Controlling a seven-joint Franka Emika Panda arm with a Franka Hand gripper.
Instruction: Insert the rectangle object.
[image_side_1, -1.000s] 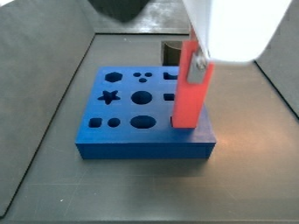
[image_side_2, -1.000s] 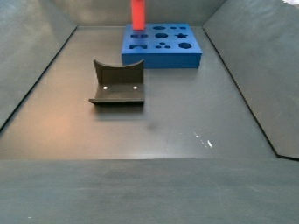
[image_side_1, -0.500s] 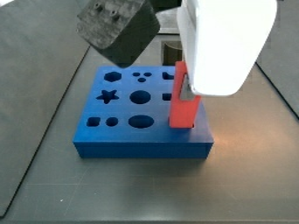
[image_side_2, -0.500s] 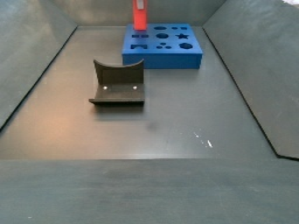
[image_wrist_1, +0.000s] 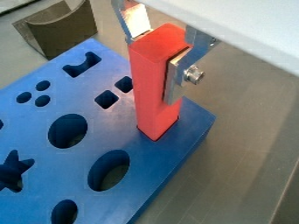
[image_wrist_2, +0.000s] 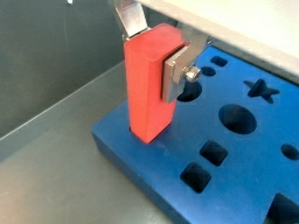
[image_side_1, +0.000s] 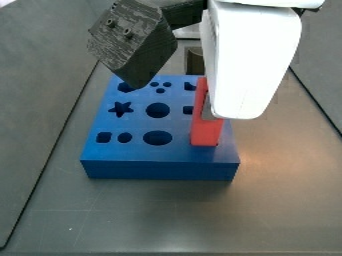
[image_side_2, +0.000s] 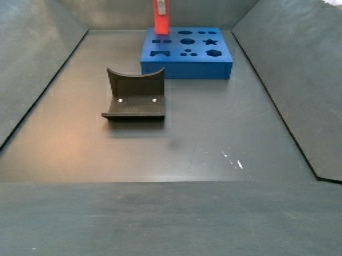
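The gripper (image_wrist_1: 160, 54) has its two silver fingers (image_wrist_1: 177, 73) pressed against opposite faces of the rectangle object (image_wrist_1: 158, 87), clamped near the bar's upper end, so the jaws are only as far apart as the bar is thick. In both wrist views the red-pink bar (image_wrist_2: 149, 87) stands upright between the plates, its lower end sunk into a slot close to one corner of the blue block (image_wrist_1: 70, 149). In a side view the arm's white housing hides only part of the fingers and of the bar above the block (image_side_1: 154, 165). Well apart on the grey floor (image_side_2: 201, 150) sits the dark curved holder (image_side_2: 134, 95).
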